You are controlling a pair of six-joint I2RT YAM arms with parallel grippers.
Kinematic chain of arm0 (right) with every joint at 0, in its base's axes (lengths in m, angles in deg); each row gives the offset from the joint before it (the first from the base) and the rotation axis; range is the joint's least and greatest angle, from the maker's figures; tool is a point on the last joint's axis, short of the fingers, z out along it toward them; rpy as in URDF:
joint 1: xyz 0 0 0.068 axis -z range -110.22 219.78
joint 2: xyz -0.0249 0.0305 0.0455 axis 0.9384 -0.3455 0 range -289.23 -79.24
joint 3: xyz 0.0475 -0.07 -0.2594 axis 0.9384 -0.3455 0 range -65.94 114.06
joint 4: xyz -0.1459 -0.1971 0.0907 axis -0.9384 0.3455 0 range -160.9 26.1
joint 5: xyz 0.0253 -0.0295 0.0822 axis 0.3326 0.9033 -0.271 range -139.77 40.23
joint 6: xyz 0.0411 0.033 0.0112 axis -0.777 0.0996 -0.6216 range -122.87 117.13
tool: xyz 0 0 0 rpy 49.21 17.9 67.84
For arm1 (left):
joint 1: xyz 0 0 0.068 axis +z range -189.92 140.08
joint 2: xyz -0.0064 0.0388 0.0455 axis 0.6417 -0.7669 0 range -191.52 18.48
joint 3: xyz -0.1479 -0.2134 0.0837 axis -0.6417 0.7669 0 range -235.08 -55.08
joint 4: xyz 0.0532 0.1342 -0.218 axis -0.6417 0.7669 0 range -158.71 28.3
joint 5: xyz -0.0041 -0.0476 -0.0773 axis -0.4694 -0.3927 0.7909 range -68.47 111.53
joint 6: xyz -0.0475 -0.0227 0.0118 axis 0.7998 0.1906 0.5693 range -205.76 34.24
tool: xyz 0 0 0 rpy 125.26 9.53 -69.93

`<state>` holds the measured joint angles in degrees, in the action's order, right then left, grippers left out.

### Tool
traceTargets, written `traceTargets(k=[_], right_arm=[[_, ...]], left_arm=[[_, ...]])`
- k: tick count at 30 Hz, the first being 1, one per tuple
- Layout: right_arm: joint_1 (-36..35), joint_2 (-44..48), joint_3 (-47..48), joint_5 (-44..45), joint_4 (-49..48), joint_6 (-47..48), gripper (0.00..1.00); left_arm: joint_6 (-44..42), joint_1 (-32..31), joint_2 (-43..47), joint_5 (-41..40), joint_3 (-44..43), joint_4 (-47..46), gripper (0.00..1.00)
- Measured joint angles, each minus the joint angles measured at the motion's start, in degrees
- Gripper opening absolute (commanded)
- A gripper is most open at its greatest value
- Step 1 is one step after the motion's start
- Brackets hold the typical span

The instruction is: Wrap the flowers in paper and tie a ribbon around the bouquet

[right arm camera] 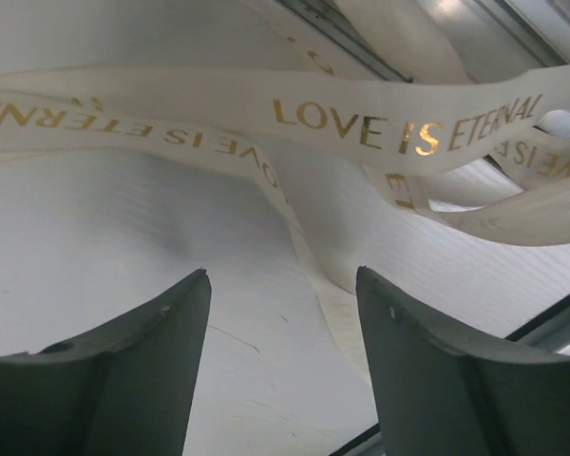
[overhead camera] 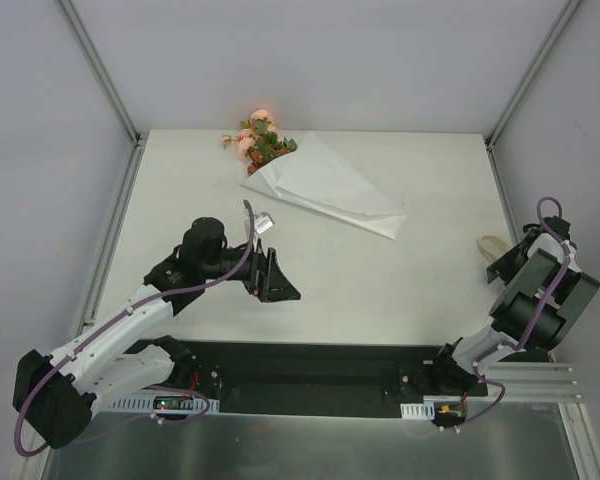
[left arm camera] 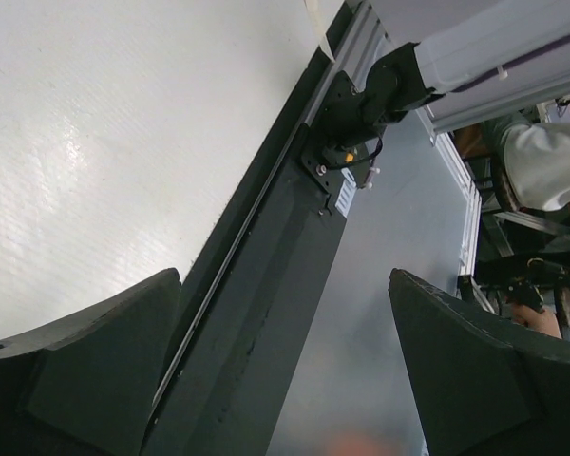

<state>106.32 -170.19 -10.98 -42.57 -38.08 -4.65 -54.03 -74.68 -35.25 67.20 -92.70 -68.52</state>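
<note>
While the ribbon (right arm camera: 361,123) lies looped at the right edge of the table (overhead camera: 380,290) | right gripper (right arm camera: 283,285): jaws apart over it, nothing clamped | left gripper (left arm camera: 285,285): jaws wide, empty, mid-table | flowers (overhead camera: 258,138): wrapped in paper (overhead camera: 325,188), far edge

A white table (overhead camera: 380,290) bears a black plate (overhead camera: 310,372) along its near edge.
</note>
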Motion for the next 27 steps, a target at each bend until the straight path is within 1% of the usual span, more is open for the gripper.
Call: traceTargets(k=[1,2,4,5,6,8,10,12,14,16,19,21,22,23,24,25,27], right_arm=[[0.02,-0.74,0.24,-0.48,-0.07,0.31,0.53],[0.02,-1.49,0.59,-0.94,-0.09,0.52,0.41],[0.02,-2.6,0.98,-2.08,-0.42,0.66,0.25],[-0.17,-2.71,0.98,-2.34,-0.5,0.94,0.06],[-0.44,-2.71,0.98,-2.58,-0.48,0.98,0.01],[-1.62,-2.64,1.03,-3.37,-0.46,0.85,0.01],[-4.28,-2.08,1.03,-4.5,-0.24,0.68,0.01],[-10.32,0.02,0.96,-5.35,0.26,-0.85,0.01],[-20.44,3.26,1.03,-7.3,0.13,-3.58,0.01],[-32.17,6.03,1.07,-10.25,-2.08,-8.63,0.01],[-52.89,7.48,0.98,-12.11,-11.47,-19.39,0.01],[-64.76,4.44,4.09,-10.99,-15.34,-25.68,0.01],[-71.82,0.7,8.11,-9.57,-17.35,-29.07,0.01],[-75.54,-2.27,10.97,-8.81,-19.28,-30.86,0.01],[-79.62,-6.05,15.17,-7.45,-20.48,-32.63,0.04],[-82.97,-10.16,19.61,-6.67,-21.81,-34.14,0.18],[-87.01,-16.76,26.56,-6.49,-25.4,-36.57,0.37]], left_arm=[[-0.94,0.09,1.18,0.11,0.0,1.44,0.92],[-1.64,0.35,2.34,0.22,-0.02,2.8,0.92],[-3.21,0.92,4.48,0.22,-0.02,5.79,0.92],[-3.78,1.18,5.25,0.15,-0.02,6.86,0.92],[-4.39,1.79,6.12,-0.07,-0.04,8.11,0.92],[-5.2,2.78,7.5,-0.87,-0.04,10.25,0.92],[-5.46,3.76,8.07,-1.64,-0.07,11.39,0.91],[-5.44,5.33,8.22,-3.02,-0.17,12.76,0.91],[-5.38,7.91,8.24,-4.7,-0.37,13.99,0.91],[-5.18,10.25,8.24,-6.34,-0.7,14.84,0.91],[-4.9,13.57,8.26,-8.94,-1.46,16.24,0.91],[-4.46,16.63,8.28,-10.75,-2.21,17.22,0.92],[-4.15,17.94,8.35,-12.11,-2.58,17.75,0.94],[-4.0,18.84,8.44,-13.29,-2.89,18.34,0.95],[-3.82,19.71,8.61,-15.08,-3.28,19.21,0.96],[-3.63,20.24,8.96,-17.35,-3.52,20.0,0.98],[-3.21,20.35,10.14,-21.07,-4.02,22.36,0.99]])
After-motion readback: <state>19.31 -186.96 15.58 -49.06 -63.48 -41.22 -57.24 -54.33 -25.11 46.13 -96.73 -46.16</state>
